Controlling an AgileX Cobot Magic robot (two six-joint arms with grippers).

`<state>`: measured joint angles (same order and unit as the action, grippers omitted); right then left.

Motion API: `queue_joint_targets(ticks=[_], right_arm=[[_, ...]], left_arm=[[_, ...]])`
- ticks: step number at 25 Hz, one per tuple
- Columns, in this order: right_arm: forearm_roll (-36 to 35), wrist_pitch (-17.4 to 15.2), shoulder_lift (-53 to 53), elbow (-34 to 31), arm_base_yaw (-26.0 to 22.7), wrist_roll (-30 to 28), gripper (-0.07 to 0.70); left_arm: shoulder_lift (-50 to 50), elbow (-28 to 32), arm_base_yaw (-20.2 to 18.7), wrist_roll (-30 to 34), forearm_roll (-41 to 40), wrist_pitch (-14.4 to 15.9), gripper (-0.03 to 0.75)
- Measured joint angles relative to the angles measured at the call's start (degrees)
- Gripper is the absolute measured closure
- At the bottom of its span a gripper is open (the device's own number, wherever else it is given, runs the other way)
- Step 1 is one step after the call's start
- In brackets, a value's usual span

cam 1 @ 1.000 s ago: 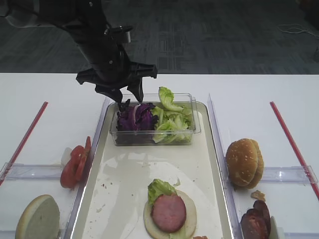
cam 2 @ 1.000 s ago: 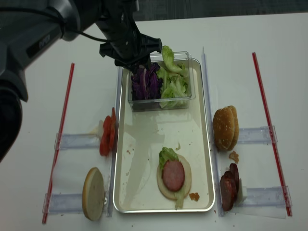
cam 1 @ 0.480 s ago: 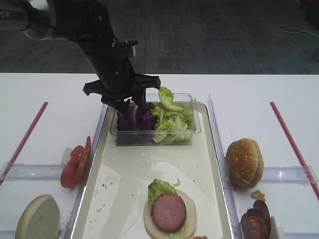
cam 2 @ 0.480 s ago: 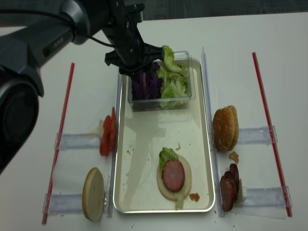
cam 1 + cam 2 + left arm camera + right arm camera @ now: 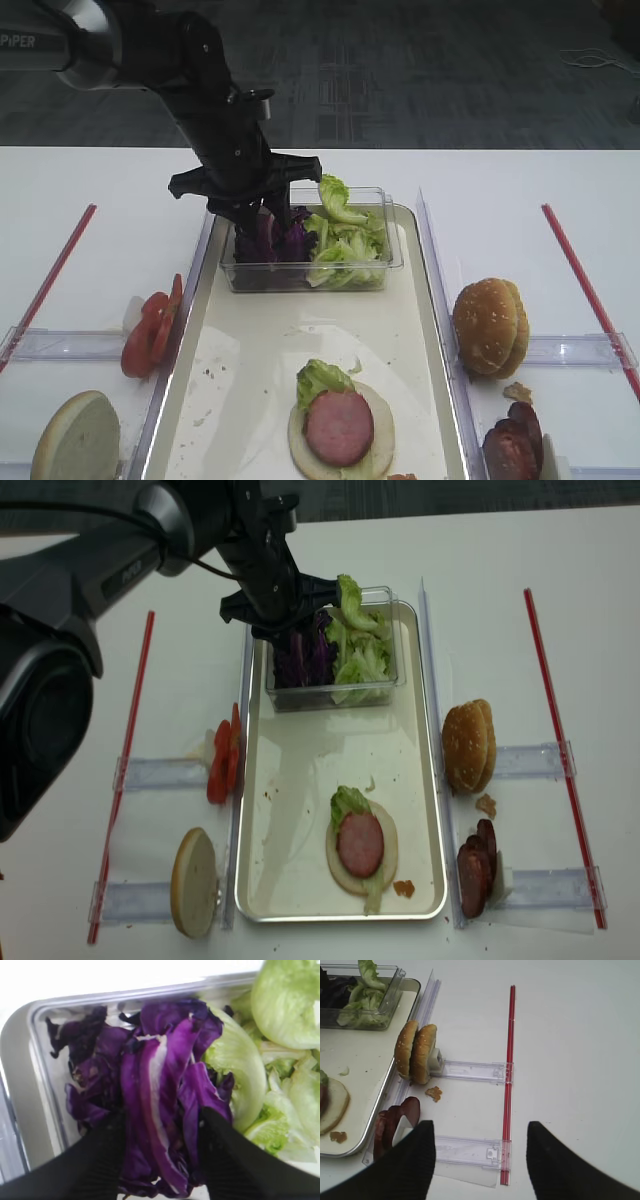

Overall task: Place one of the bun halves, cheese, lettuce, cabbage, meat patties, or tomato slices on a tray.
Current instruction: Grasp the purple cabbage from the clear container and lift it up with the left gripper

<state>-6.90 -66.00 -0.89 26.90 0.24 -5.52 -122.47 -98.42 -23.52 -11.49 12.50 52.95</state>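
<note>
Here, left end effector (image 5: 159, 1152) straddling glossy purple cabbage (image 5: 155, 1095), ruffled lettuce (image 5: 280, 1060) beside, fingers spread.

Lighting is bright, even and overhead; the white table (image 5: 560, 190) reads near blown-out at the top of the left wrist view. Shadows are soft and short, lying close under the bun halves (image 5: 416, 1051) and the tray (image 5: 428, 810) rim. The rim carries a dull sheen, not hard glare. Both high views are slightly soft. In the left wrist view the cabbage (image 5: 160, 1095) is sharp; the dark gripper fingers (image 5: 102, 1160) at the bottom edge are blurred, as in the right wrist view.
</note>
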Motion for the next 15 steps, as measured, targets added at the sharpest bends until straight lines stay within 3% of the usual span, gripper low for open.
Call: queue_joint_targets(ticks=[15], right_arm=[[0.0,0.0,0.0,0.0,0.0,0.0,0.204]], left_arm=[[0.0,0.0,0.8,-0.1,0.3,-1.5,0.407]])
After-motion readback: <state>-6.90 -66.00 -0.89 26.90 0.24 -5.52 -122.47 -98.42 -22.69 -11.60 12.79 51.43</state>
